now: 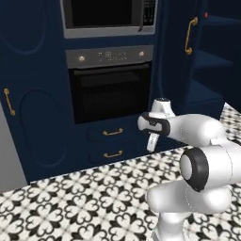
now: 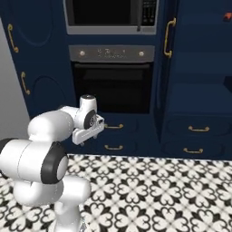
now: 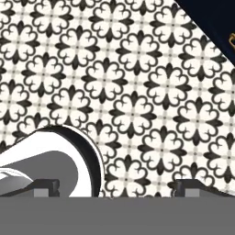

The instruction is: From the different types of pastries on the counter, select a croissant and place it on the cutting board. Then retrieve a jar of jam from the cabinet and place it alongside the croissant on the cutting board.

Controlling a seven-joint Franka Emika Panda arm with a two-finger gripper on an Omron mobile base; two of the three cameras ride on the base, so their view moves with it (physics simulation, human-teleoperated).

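Cabinet point(image 1: 207, 61) dark navy, tall, right of the oven point(image 1: 110, 89), door open, plain shelves, curved brass handle point(image 1: 189, 35). Tiny red jar of jam point(image 2: 227, 16) on an upper shelf, top right in the right base view. Gripper point(image 3: 114, 188) jaws wide apart, empty, over patterned floor tiles point(image 3: 133, 92). Hand view shows fingertips point(image 3: 186, 187); base views show the arm folded low.
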